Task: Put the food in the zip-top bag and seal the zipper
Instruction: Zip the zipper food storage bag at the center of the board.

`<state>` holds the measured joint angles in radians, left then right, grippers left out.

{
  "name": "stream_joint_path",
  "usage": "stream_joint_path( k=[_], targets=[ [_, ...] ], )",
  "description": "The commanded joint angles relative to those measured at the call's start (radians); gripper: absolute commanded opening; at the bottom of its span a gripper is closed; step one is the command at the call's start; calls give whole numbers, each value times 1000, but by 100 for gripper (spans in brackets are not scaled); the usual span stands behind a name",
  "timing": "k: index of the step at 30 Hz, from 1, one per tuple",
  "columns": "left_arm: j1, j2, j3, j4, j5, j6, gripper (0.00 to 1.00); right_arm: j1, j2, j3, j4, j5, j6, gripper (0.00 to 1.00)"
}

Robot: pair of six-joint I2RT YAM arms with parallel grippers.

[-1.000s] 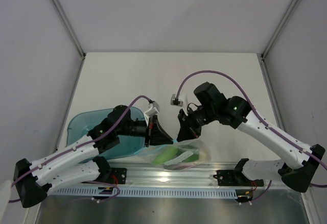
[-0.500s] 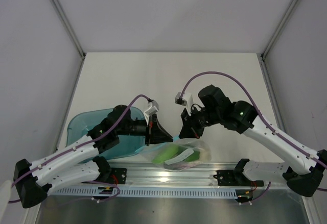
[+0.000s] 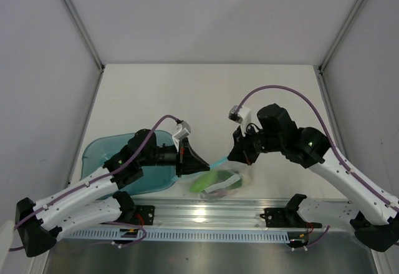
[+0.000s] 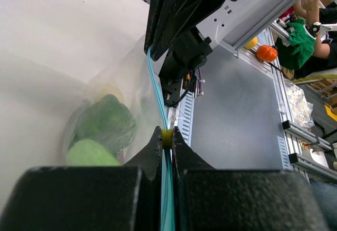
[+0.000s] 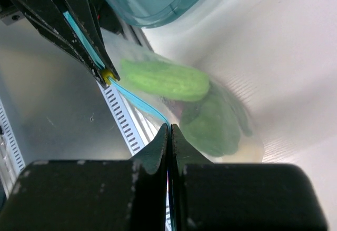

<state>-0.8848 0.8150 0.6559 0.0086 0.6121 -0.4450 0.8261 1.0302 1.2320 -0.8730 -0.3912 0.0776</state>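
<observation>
From above, I see both arms bent inward, meeting over the zip-top bag (image 3: 219, 183) at the counter's (image 3: 187, 93) near edge, beside the teal tray (image 3: 100, 152). My wrist views show the left fingers (image 4: 157, 140) and right fingers (image 5: 162, 137) each pinching the blue zipper (image 4: 156, 91), green toy food (image 4: 105, 123) inside.

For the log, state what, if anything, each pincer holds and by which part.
Both hold the bag by its blue zipper, which runs taut between left pincer and right pincer.
</observation>
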Motion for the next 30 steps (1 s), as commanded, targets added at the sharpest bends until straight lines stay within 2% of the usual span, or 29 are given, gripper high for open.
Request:
stream_joint_path(
  k=[1,2,3,4,7,16,20,24,30],
  targets=[
    [1,-20,28,-29,20,-12,1,-12,8,-19,-23,-41,-24,0],
    [1,-19,27,-36,18,-12,0,-9,14,-20,-27,-50,-27,11],
    [1,-14,34,-39,15,-12,1,-4,24,-14,-30,-51,-22,18],
    [0,-11,36,-44,14,-11,1,7,24,-11,-31,-38,-21,32],
    [1,-10,37,-52,12,-8,1,30,25,29,-34,7,-16,46],
    [0,-19,33,-42,29,-6,1,80,105,198,-55,54,-70,50],
    [1,-17,36,-41,34,-4,1,122,168,224,-67,6,-97,49],
    [1,-22,39,-41,35,-6,1,205,218,218,-89,28,-113,46],
    [1,-36,33,-41,32,-4,1,217,215,164,-83,3,-114,43]
  ],
)
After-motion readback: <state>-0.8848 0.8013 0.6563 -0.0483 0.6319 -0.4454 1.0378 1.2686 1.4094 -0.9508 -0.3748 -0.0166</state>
